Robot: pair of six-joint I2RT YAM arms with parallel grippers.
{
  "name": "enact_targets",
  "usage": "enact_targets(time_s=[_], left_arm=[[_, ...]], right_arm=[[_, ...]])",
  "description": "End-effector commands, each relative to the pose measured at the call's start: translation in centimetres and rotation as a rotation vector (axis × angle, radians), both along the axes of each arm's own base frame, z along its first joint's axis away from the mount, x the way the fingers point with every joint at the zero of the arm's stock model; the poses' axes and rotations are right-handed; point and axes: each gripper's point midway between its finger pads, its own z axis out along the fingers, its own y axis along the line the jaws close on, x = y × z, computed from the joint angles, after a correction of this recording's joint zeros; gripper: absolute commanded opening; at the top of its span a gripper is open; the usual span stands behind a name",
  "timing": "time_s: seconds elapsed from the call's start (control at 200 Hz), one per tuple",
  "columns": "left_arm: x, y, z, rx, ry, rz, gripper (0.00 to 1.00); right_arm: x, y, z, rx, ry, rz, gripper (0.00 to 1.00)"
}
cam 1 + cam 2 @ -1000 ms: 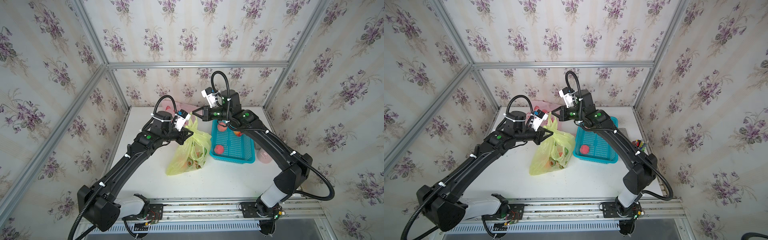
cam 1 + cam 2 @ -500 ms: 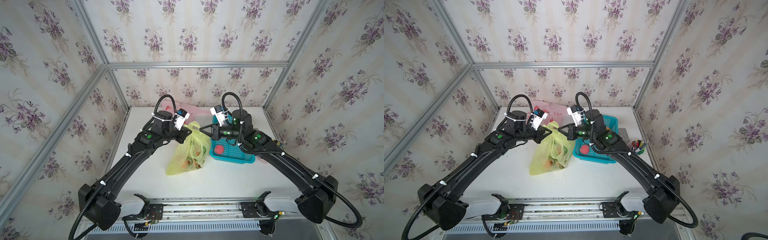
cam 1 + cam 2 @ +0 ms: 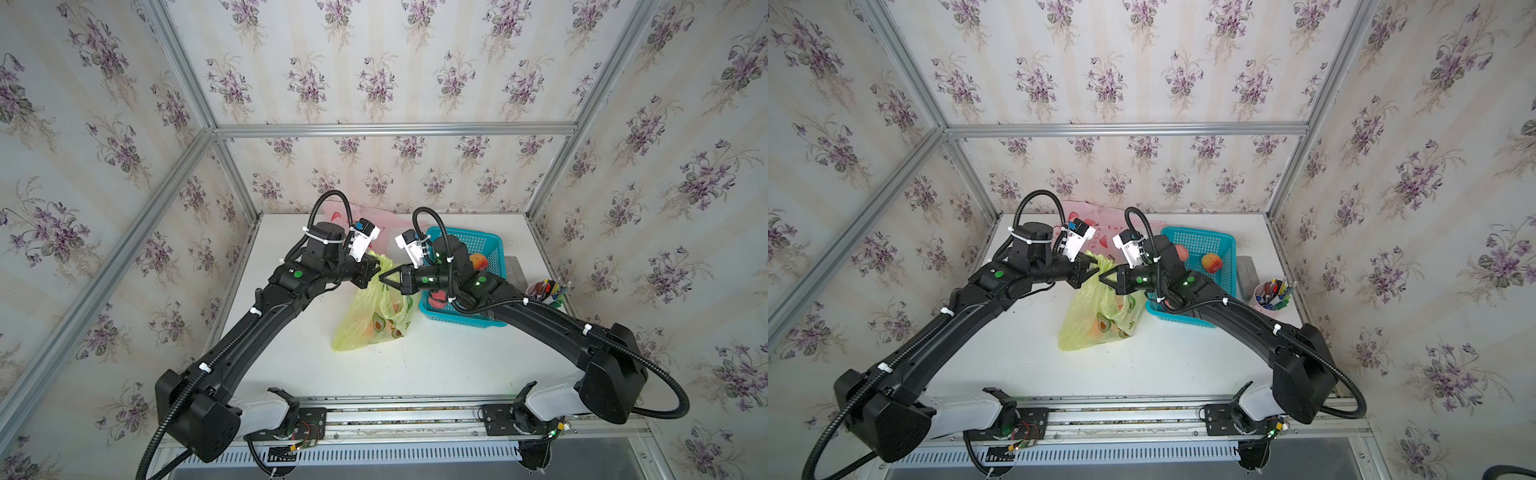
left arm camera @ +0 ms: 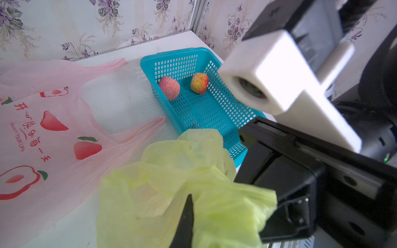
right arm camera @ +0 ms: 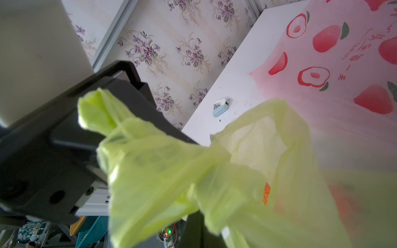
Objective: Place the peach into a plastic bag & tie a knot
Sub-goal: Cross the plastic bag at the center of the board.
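Mid-table, just beside the left side of the basket (image 3: 478,239): green bag (image 3: 370,324), thin, see-through, yellow-green, printed with avocado halves; its belly rests on the table (image 3: 415,365); its neck is drawn up and bunched between the two claws; one loose handle tip sticks up by the left claw (image 3: 374,270).

Peach (image 3: 1093,329) inside the green bag, low in the belly; it shows only as an orange blur through the plastic, outline unclear.

Left claw pressed together on the bunched neck; its wrist view shows one black finger (image 4: 184,221) buried in crumpled plastic, its mate hidden.

Right claw (image 3: 384,277) pressed together as well, tips at the neck opposite the left claw, a fold of the green bag caught there; the pinch point itself is covered by plastic in its wrist view.

Basket sits toward the far right corner; pink peach (image 4: 169,88) and yellow-red peach (image 4: 199,82) lie apart at its far end; a red fruit (image 3: 436,298) is half hidden under the right arm.

Pink bag (image 4: 53,128) lies flat along the far edge, partly behind both wrists in both top views.

Pen cup (image 3: 1273,293) and grey block (image 3: 1246,270) stand by the right edge; pen details too small to tell.
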Motion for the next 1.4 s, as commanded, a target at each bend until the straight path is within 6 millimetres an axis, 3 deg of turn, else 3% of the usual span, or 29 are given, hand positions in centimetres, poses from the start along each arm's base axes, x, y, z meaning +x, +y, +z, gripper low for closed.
enact_targets(time_s=[0.0,0.145,0.5,0.694,1.029,1.394], left_arm=[[-0.5,-0.3,0.2,-0.021,0.002,-0.023,0.12],[-0.7,0.3,-0.5,0.009,0.015,-0.003,0.24],[-0.7,0.5,-0.9,0.037,0.041,-0.004,0.27],[-1.0,0.3,-0.4,0.024,0.032,-0.023,0.35],[0.0,-0.7,1.1,-0.04,0.049,-0.039,0.36],[0.5,-0.8,0.6,-0.048,0.074,-0.022,0.35]], right_arm=[[1.1,0.3,1.2,0.033,-0.051,-0.034,0.0],[1.5,0.2,1.6,0.032,-0.064,-0.057,0.0],[2.6,-0.9,1.7,0.024,-0.063,-0.091,0.0],[2.4,-0.8,1.7,0.022,-0.061,-0.076,0.0],[1.4,-0.9,0.4,-0.001,-0.04,-0.035,0.0],[0.6,-1.1,-0.5,-0.031,-0.036,0.003,0.0]])
